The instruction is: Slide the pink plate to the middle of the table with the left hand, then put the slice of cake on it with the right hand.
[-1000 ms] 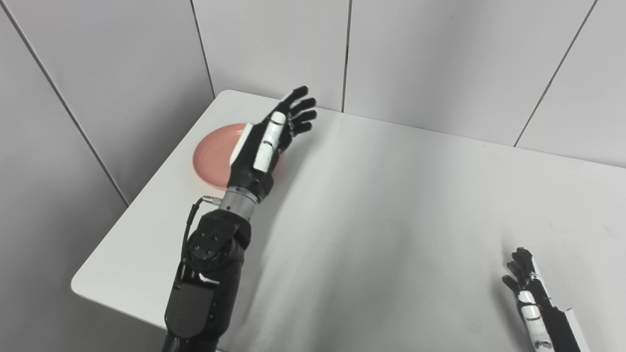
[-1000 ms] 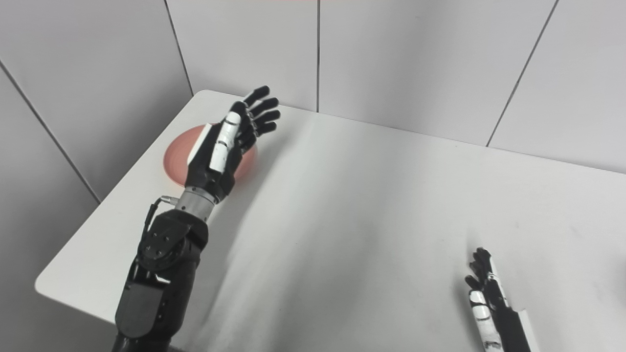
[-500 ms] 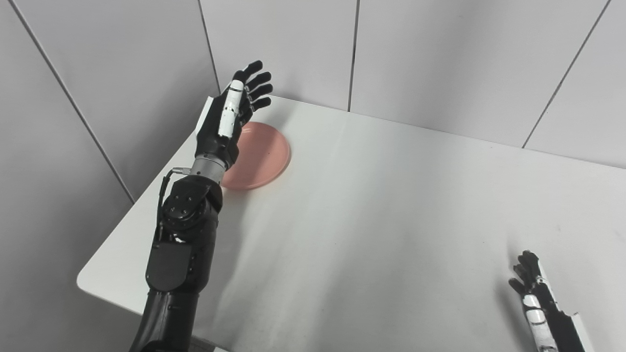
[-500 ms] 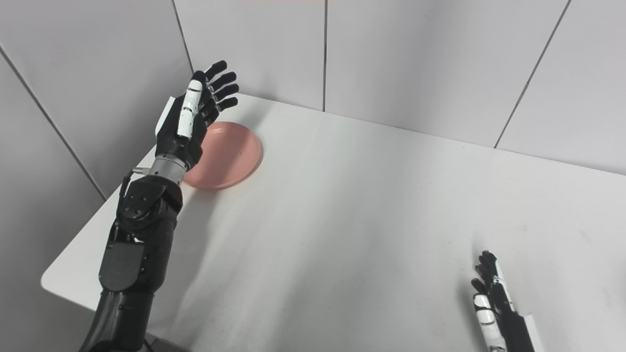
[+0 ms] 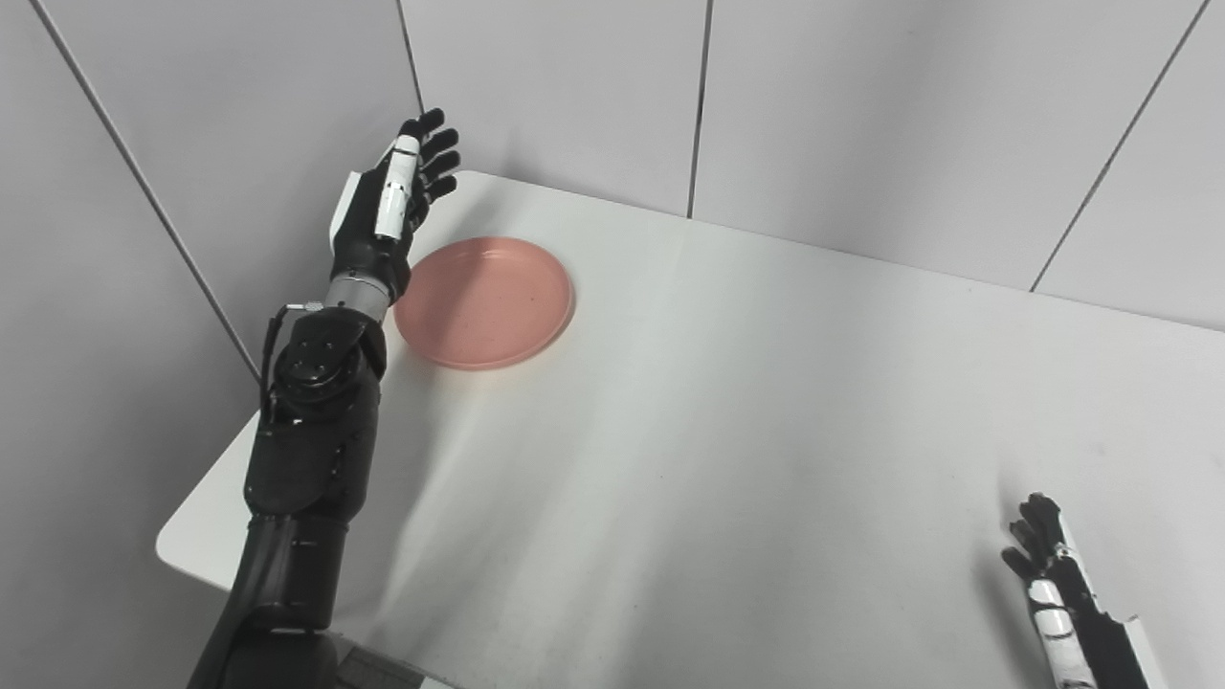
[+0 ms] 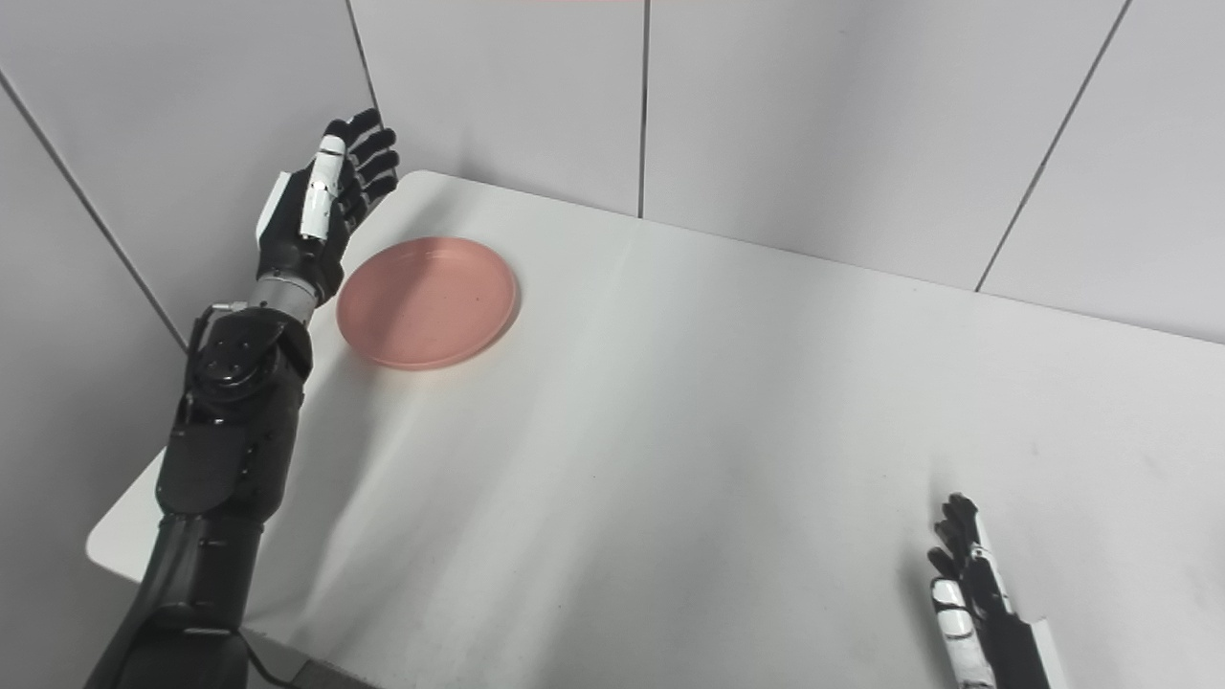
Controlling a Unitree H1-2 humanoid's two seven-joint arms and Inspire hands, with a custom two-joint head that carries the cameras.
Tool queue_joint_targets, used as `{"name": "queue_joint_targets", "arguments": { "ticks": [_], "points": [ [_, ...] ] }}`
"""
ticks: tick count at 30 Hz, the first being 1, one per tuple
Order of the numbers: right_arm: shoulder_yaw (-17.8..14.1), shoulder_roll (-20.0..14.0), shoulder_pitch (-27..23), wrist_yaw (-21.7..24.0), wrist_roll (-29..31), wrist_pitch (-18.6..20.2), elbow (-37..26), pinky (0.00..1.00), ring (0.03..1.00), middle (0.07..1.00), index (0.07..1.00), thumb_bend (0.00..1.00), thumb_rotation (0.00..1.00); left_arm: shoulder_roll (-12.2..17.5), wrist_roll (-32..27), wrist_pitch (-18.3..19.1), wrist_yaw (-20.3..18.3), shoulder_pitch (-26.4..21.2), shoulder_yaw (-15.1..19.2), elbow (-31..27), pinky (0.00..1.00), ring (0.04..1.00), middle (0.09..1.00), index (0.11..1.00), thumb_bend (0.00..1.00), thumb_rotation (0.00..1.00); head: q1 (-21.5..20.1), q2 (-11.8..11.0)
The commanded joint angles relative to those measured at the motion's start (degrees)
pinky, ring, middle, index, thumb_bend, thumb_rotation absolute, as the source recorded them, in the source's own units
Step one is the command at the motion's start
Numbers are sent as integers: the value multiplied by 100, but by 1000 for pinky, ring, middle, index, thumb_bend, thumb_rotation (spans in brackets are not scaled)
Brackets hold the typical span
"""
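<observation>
The pink plate (image 5: 484, 302) lies flat near the far left corner of the white table (image 5: 727, 459). My left hand (image 5: 388, 206) is raised on edge just left of the plate, over the table's left edge, open with fingers spread and pointing away from me; it holds nothing and I cannot tell whether it touches the plate. My right hand (image 5: 1057, 593) rests low at the front right of the table, open, fingers straight. No slice of cake shows in either view.
Grey wall panels (image 5: 861, 115) close off the table's far side and left side. The left arm (image 5: 306, 450) runs along the table's left edge.
My left hand has swung from over the plate to its left side, uncovering the plate. The camera has shifted slightly. The right hand has stayed put.
</observation>
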Motion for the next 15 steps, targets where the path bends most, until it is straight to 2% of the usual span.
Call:
{"name": "queue_joint_targets", "arguments": {
  "ticks": [1,7,15],
  "points": [
    [-51,-64,111,-6,-31,208,58,1000,984,995,993,373,1000,209,-174,-262,-41,-287,136,16,853,874,868,844,417,1000,3,-6],
    [-51,-97,117,1,-70,231,63,1000,986,997,996,397,1000,339,-427,-322,-140,-383,289,556,862,886,893,866,411,1000,31,-13],
    [-58,-95,125,4,-45,236,43,1000,983,996,996,393,1000,453,-556,-353,-154,-481,403,962,869,889,895,875,416,1000,52,4]
  ]
}}
